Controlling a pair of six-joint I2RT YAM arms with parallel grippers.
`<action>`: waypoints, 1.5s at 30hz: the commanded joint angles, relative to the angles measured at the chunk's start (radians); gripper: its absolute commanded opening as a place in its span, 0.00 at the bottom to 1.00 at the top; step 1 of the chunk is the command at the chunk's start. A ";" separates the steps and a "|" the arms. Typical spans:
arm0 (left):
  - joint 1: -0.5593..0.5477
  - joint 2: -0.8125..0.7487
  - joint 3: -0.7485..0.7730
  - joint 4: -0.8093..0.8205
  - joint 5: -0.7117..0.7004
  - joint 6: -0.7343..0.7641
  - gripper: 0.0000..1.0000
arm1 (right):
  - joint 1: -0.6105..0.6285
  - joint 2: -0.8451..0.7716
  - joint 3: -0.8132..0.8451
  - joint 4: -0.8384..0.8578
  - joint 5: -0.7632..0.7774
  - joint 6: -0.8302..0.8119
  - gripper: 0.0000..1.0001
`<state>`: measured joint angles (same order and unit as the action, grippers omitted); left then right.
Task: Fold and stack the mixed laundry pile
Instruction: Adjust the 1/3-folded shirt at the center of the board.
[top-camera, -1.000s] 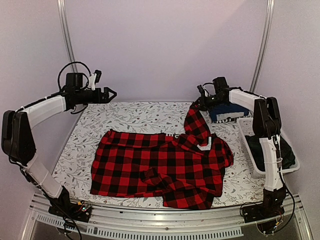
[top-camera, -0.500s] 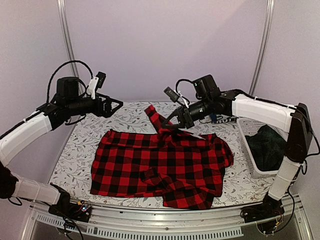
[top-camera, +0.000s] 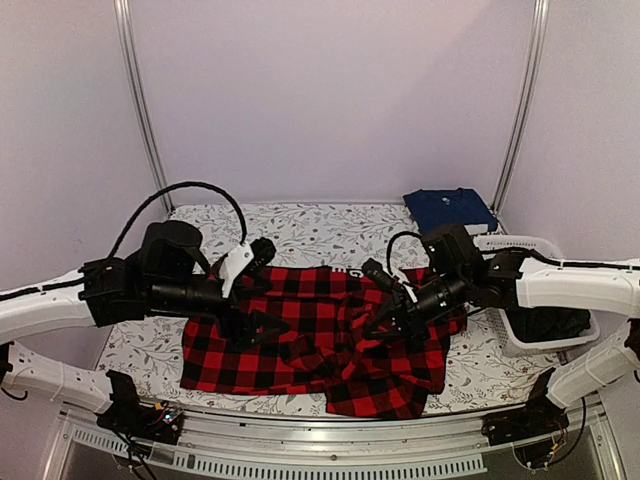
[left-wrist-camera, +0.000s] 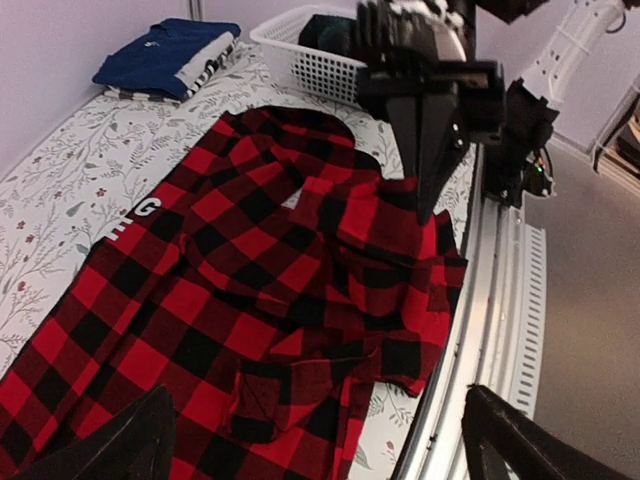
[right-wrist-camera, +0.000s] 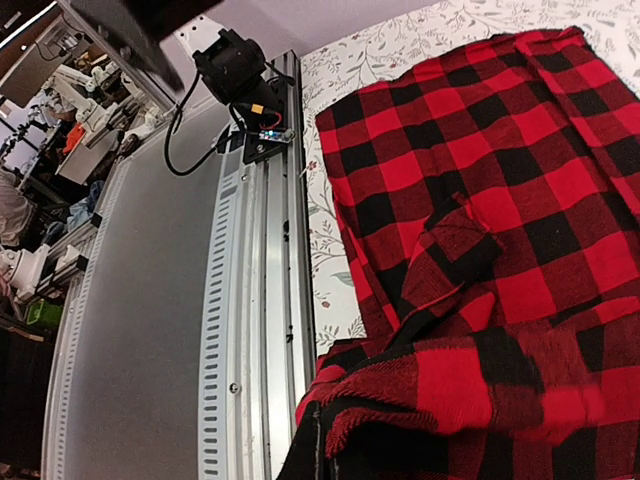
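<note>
soft, even light is coming from overhead, making the top view bright. the red-and-black checked flannel shirt (top-camera: 310, 360) is reading sharp and saturated, faint shadows lying on it. below the shirt in the left wrist view, the left fingers (left-wrist-camera: 115, 450) are blurring into dark shapes; the shirt's nearest fold is going dim in the right wrist view.

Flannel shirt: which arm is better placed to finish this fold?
Likely right. The right end effector is shut on a fold of the flannel shirt; the left end effector hangs open above it, gripping nothing.
</note>
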<state>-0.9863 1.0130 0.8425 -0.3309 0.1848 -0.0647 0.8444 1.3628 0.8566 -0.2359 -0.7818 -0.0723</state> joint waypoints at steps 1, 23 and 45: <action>-0.103 0.077 -0.045 0.047 -0.065 0.053 1.00 | 0.011 -0.039 -0.018 0.073 0.084 -0.058 0.00; -0.222 0.270 -0.165 0.277 -0.030 0.317 1.00 | 0.455 -0.034 -0.102 -0.151 0.556 -0.247 0.37; -0.353 0.313 -0.240 0.434 -0.094 0.261 1.00 | 0.658 -0.056 -0.182 -0.068 0.616 -0.358 0.65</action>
<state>-1.3262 1.3460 0.6193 0.0937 0.1162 0.2413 1.4506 1.2610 0.6601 -0.3000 -0.1875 -0.3641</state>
